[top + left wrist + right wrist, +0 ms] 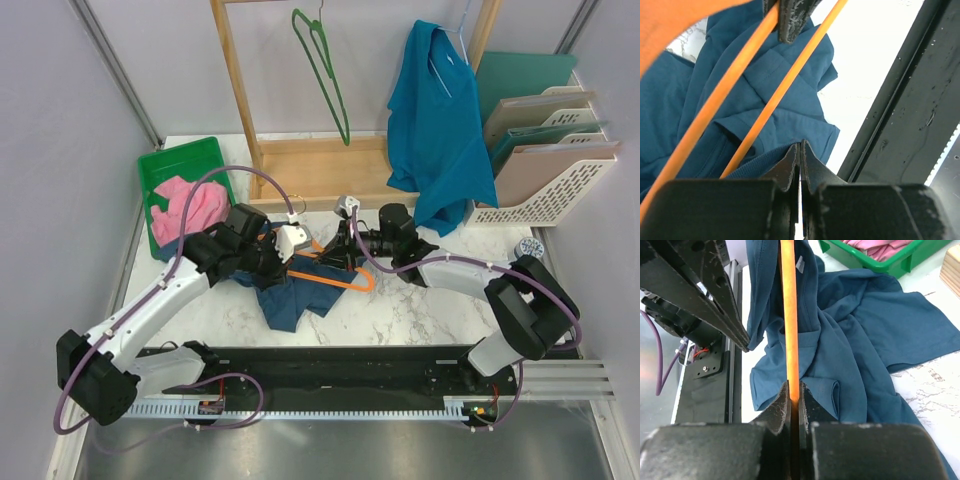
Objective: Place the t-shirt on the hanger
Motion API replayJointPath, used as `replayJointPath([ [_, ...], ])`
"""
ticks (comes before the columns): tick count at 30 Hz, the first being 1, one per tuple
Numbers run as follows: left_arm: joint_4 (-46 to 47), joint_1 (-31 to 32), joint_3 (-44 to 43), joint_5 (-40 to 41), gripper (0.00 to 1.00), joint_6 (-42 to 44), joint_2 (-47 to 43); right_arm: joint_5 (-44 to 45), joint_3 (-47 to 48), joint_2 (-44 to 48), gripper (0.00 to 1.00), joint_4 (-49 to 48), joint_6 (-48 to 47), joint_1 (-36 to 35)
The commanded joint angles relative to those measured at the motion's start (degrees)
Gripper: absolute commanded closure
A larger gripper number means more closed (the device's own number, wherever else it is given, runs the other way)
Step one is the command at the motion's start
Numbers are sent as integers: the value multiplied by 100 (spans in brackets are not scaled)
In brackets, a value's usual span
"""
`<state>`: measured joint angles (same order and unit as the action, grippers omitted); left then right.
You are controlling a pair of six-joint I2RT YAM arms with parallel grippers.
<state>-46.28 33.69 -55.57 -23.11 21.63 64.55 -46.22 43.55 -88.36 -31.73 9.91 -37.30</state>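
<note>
The navy t-shirt (285,305) lies crumpled on the marble table in front of both arms. The orange hanger (345,283) is held just above it. My left gripper (283,258) is shut on the ribbed collar edge of the t-shirt (795,120), and the hanger's two bars (784,85) cross just above its jaws (800,146). My right gripper (345,252) is shut on one bar of the hanger (788,315), pinched between its jaws (794,388), with the t-shirt (850,340) spread below.
A green tray (185,160) with a pink garment (185,210) stands at the back left. A wooden rack (320,170) carries a green hanger (325,70) and a teal shirt (435,130). A file organizer (550,150) is at the back right. The black base rail (330,370) runs along the near edge.
</note>
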Motion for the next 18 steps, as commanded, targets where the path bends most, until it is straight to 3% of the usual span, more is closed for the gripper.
replayJointPath([
  [1,-126,111,-375,-764,98,288,-188,34,-22,90,100,-1125,275,-14],
  [3,-589,103,-664,-747,98,553,-311,-10,-48,125,100,-1047,161,-14],
  [5,-1099,-72,-1276,-755,88,684,-338,-45,-179,283,100,-1029,-14,-14],
  [6,-1546,-273,-1524,-974,68,728,-330,-28,-232,345,100,-924,-233,-14],
  [9,-2032,-1310,-2360,-1730,41,659,-329,-54,-391,530,100,-705,-524,-6],
  [12,-2455,-1760,-2818,-1618,34,703,-329,-80,-558,670,100,-686,-762,-14],
  [18,-2667,-2445,-2801,-1126,33,974,-102,-212,-611,837,100,-511,-1228,-14],
])
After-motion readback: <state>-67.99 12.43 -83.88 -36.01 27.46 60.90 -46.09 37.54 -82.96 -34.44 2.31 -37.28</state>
